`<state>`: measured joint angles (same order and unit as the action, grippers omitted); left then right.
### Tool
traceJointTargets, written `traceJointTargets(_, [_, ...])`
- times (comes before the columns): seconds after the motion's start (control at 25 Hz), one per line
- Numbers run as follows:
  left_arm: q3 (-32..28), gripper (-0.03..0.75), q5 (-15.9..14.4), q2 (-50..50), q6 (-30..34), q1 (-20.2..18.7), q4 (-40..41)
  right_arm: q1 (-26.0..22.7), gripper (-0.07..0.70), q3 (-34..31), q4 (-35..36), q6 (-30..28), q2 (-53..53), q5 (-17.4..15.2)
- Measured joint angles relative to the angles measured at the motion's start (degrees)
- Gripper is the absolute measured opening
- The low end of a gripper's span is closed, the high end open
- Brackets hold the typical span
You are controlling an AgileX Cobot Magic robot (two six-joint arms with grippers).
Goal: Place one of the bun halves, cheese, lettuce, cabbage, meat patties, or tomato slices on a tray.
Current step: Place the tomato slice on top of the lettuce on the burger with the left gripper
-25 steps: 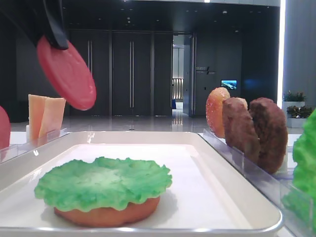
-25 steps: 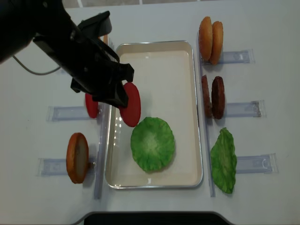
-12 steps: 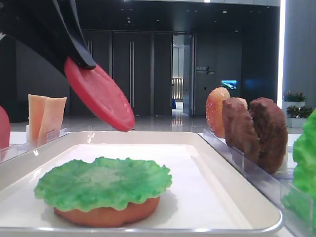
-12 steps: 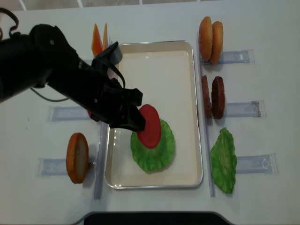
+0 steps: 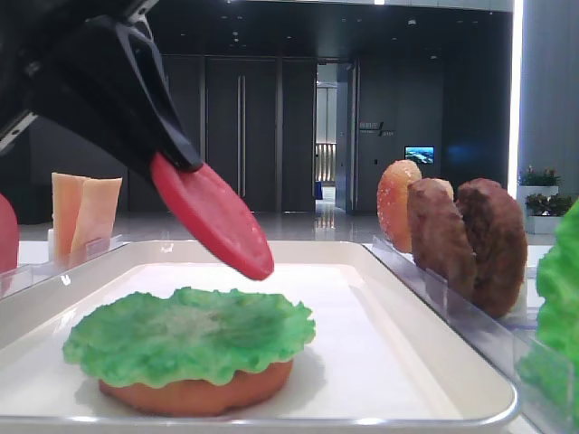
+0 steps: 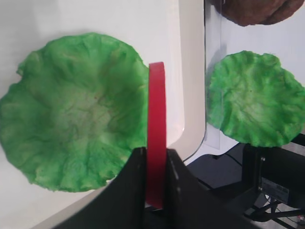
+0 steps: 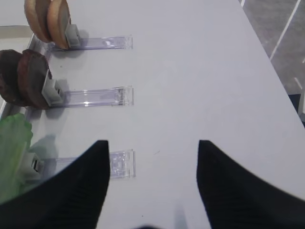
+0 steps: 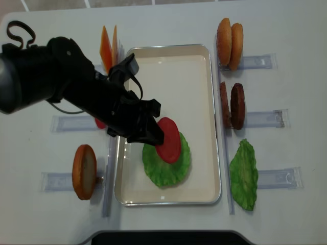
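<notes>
A red tomato slice (image 8: pixel 168 140) is pinched tight by the left fingers (image 8: pixel 151 133). It has been carried in from the tray's (image 8: pixel 204 122) left edge and is now held tilted just above the lettuce (image 8: pixel 164 166), ready to be put down.

The lettuce (image 8: pixel 166 155) hides most of the bun half beneath; the left pincer (image 8: pixel 153 135) hides a tomato slice's (image 8: pixel 168 140) edge.

No text, label, brand or number can be read in any view. A pale sign on the dark wall (image 5: pixel 375 129) in the background and a small lit screen (image 5: pixel 419 155) beside it are too small to make out.
</notes>
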<state>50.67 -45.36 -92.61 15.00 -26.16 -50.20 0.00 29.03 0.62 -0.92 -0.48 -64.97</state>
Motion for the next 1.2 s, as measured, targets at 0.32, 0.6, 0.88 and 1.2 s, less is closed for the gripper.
traceJointTargets(0.32, [0.0, 0.063, -0.5, -1.8, 3.2, 0.0, -2.7, 0.0, 0.392, 0.0, 0.0, 0.0, 0.0, 0.0])
traceJointTargets(0.6, [0.0, 0.063, -1.7, -4.0, 5.8, 0.0, -3.8, 0.0, 0.392, 0.0, 0.0, 0.0, 0.0, 0.0])
traceJointTargets(0.88, [0.0, 0.063, -1.7, -5.9, 8.1, 0.0, -6.2, 0.0, 0.392, 0.0, 0.0, 0.0, 0.0, 0.0])
traceJointTargets(1.2, [0.1, 0.063, -1.5, -7.2, 8.5, 0.0, -6.5, 0.0, 0.392, 0.0, 0.0, 0.0, 0.0, 0.0])
